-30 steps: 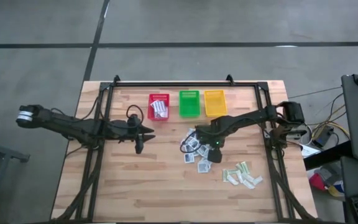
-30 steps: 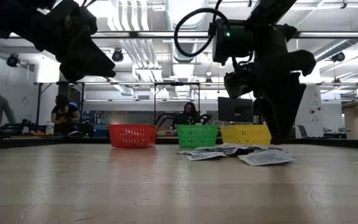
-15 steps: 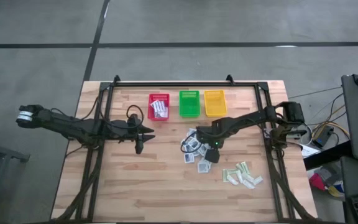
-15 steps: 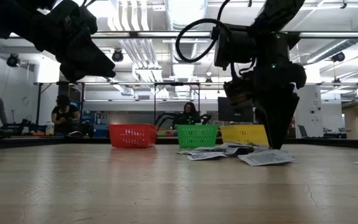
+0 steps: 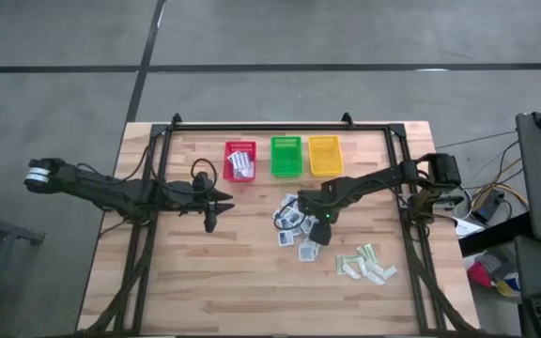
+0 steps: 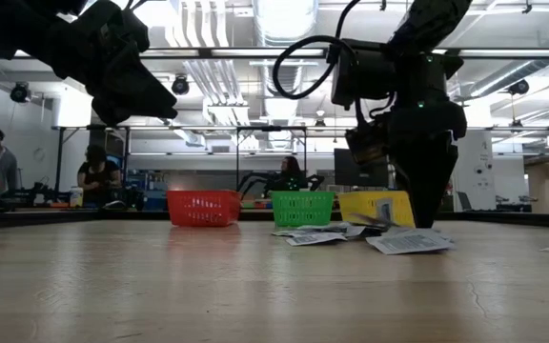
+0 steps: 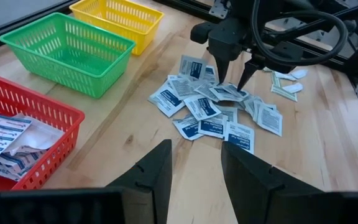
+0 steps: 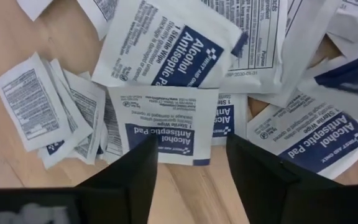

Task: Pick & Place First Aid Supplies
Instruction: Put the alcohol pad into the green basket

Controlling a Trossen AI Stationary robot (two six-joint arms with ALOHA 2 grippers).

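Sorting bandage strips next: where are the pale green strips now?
High view: the pale green strips lie on the table's right side, apart from the alcohol pad pile.

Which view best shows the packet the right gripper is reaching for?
The right wrist view: the alcohol pad packet lies between the open fingers, print readable. The left wrist view shows the right gripper over the pile; the high and low views show only small shapes.

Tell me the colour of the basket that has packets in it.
Red basket, seen best in the left wrist view.
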